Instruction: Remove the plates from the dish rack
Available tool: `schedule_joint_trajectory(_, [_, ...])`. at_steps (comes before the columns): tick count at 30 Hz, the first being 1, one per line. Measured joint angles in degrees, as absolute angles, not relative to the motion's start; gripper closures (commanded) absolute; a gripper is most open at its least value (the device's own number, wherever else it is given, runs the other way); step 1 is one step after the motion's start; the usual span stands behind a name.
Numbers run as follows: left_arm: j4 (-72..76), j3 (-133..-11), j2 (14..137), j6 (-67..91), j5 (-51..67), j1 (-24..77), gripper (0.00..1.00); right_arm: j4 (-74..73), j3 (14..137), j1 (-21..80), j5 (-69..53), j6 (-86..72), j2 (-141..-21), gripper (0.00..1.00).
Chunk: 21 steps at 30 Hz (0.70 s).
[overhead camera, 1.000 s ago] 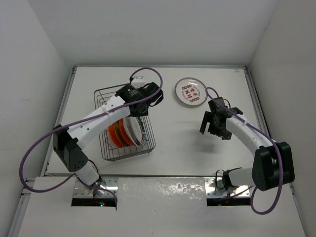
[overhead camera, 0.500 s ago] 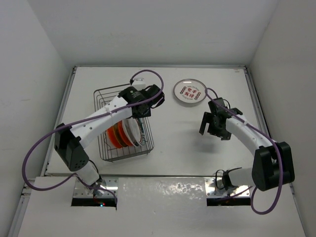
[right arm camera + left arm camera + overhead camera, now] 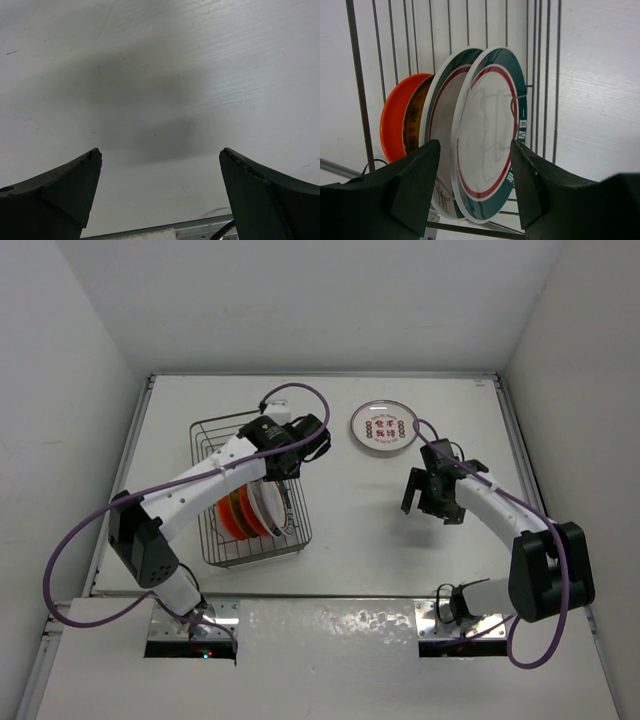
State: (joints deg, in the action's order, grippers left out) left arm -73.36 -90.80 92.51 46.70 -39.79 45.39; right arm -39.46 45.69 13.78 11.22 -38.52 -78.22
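Note:
The dish rack (image 3: 207, 540), a grey wire basket, stands left of centre and holds several plates (image 3: 262, 508) on edge. In the left wrist view the nearest is white with a dark green and red rim (image 3: 490, 135). A second green-rimmed plate (image 3: 440, 117) stands behind it, then orange ones (image 3: 394, 122). My left gripper (image 3: 475, 172) hangs open over the rack (image 3: 360, 100), its fingers (image 3: 415, 185) straddling the nearest green-rimmed plate without touching it. One white plate with red motifs (image 3: 383, 427) lies flat on the table. My right gripper (image 3: 430, 496) is open and empty above bare table (image 3: 160, 75).
The white table (image 3: 350, 530) is walled at the back and both sides. A purple cable (image 3: 300, 390) loops above the left arm near the rack's far end. The arm bases (image 3: 190, 625) sit at the near edge.
My left gripper's jaws have widened around the nearest green-rimmed plate and the wrist has shifted slightly left. The right arm has barely moved.

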Motion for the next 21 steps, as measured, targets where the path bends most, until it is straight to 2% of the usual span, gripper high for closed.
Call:
schedule_joint_trajectory(5, [-72.16, -86.52, 92.4, 46.61, -39.51, 45.41, 0.47, -39.44, 45.69, 13.78, 10.39, -38.5, -78.85, 0.04])
schedule_joint_trajectory(8, [-70.89, -85.21, 92.4, 46.39, -38.74, 45.41, 0.54, -39.46, 45.69, 13.78, 10.13, -38.48, -79.05, 0.04])
schedule_joint_trajectory(13, [-70.02, -84.79, 91.94, 45.32, -38.98, 45.39, 0.82, -39.48, 45.76, 13.78, 9.96, -38.28, -79.26, 0.05])
schedule_joint_trajectory(15, [-69.76, -84.79, 91.59, 45.19, -39.42, 45.39, 0.97, -39.48, 45.78, 13.78, 9.93, -38.26, -79.26, 0.05])
schedule_joint_trajectory(21, [-74.63, -89.34, 92.64, 44.77, -40.14, 45.39, 1.0, -39.48, 45.82, 13.78, 9.78, -38.26, -79.26, 0.05])
